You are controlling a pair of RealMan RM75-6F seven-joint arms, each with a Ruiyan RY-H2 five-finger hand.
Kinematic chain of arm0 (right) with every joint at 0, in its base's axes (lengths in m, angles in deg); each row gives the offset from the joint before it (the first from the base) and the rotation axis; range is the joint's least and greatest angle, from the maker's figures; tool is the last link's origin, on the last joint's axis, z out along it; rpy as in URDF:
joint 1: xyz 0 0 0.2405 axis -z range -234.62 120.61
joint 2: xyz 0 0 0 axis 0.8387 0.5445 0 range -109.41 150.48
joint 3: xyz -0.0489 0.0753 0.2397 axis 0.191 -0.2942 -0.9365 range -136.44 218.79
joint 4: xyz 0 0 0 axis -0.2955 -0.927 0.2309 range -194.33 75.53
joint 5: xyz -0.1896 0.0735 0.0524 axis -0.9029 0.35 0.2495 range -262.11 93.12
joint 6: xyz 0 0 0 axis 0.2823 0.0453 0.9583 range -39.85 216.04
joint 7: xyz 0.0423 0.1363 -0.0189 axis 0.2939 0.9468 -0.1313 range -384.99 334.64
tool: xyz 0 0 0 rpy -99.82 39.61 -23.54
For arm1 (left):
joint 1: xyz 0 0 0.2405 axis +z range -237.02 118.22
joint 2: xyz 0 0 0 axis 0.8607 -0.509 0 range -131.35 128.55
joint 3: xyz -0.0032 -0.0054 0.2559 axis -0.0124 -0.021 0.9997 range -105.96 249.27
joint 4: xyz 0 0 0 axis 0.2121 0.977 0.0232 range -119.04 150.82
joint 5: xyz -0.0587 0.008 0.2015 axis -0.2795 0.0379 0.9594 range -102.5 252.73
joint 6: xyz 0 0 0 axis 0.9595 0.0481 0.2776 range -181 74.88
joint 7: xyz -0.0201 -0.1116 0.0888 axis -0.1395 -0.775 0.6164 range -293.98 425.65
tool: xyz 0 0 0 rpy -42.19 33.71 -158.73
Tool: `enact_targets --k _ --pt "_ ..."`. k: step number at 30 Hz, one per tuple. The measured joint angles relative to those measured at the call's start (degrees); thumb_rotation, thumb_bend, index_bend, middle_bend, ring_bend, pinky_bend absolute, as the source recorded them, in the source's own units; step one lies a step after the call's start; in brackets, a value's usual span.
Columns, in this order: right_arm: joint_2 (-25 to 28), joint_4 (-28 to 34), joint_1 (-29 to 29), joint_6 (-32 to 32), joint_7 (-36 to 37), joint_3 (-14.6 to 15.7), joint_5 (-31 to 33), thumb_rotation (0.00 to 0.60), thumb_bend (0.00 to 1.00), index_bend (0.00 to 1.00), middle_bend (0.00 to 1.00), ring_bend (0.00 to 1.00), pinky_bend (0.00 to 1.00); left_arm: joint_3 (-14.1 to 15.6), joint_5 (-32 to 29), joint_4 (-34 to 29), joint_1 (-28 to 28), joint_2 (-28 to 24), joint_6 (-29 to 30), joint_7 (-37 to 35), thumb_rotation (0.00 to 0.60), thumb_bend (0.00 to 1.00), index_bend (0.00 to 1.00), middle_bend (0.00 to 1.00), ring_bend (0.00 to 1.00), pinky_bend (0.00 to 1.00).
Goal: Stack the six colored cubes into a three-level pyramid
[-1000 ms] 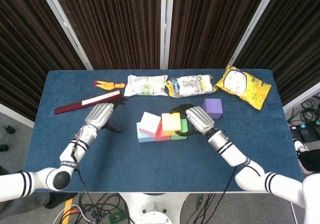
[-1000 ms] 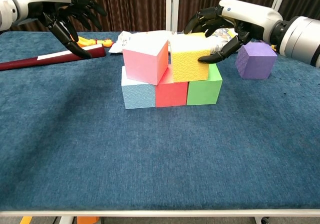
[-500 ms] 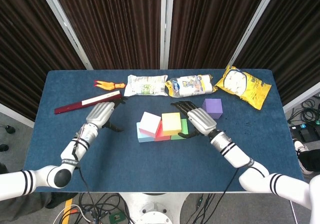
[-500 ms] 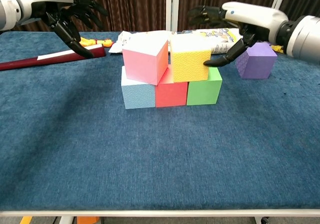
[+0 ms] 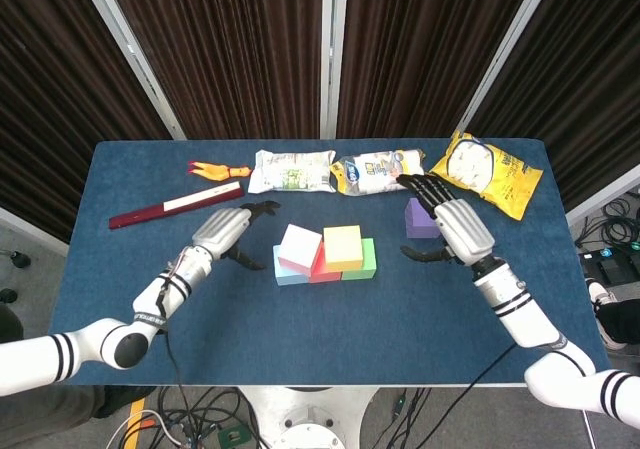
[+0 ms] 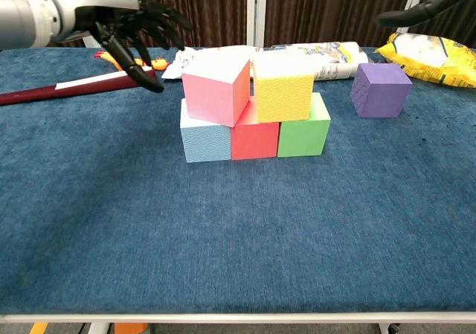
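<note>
At the middle of the table (image 5: 120, 179), a light blue cube (image 6: 205, 139), a red cube (image 6: 255, 138) and a green cube (image 6: 304, 133) sit touching in a row. A pink cube (image 6: 216, 88) lies tilted on the blue and red ones; a yellow cube (image 6: 282, 87) rests on the red and green ones. The purple cube (image 6: 380, 89) stands apart at two o'clock from the stack. The right hand (image 5: 452, 227), fingers spread and empty, hovers over it. The left hand (image 5: 232, 229), also spread and empty, hangs at nine o'clock of the stack. Snack bags (image 5: 378, 170), a dark red stick (image 5: 176, 205) and a rubber chicken (image 5: 216, 169) line the far edge.
</note>
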Motion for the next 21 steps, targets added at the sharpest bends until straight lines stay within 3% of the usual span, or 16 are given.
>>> enact_targets --k 12,21 --pt "0.30 -1.17 2.06 -1.03 2.66 0.79 -0.40 0.600 0.12 0.00 0.06 0.00 0.00 -0.38 1.81 5.52 -3.32 1.13 -8.08 -4.31 0.600 0.00 0.21 0.15 0.09 0.28" --pt "-0.44 -2.55 2.05 -0.48 3.88 0.72 -0.63 0.600 0.12 0.00 0.07 0.00 0.00 -0.06 1.78 8.09 -4.50 3.15 -9.28 -6.18 0.600 0.00 0.27 0.15 0.09 0.28"
